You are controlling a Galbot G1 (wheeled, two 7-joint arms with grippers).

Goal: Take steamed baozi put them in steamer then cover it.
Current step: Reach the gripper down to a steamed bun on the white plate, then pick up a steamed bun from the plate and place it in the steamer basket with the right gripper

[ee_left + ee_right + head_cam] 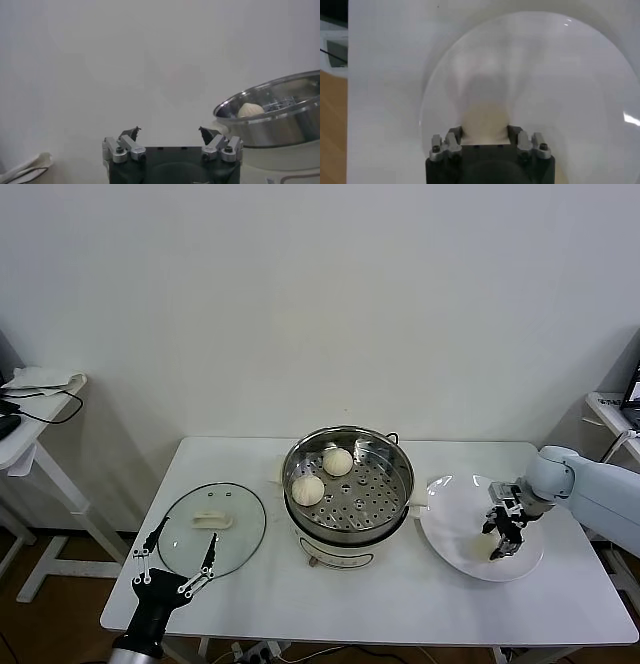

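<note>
The steamer (349, 436) stands at the table's middle with two steamed baozi (308, 490) (338, 461) on its perforated tray. My right gripper (503, 536) is down on the white plate (450, 519), closing on a third baozi (485, 116) that fills the gap between its fingers (516, 135) in the right wrist view. That baozi is partly hidden by the gripper in the head view. My left gripper (188, 530) is open and empty, parked at the front left over the glass lid (235, 514). The left wrist view shows the steamer (280, 127) with one baozi (250, 109) inside.
The glass lid lies flat on the table left of the steamer. The plate sits right of the steamer, near the table's right edge. A side table with cables (30, 399) stands at the far left, another (615, 409) at the far right.
</note>
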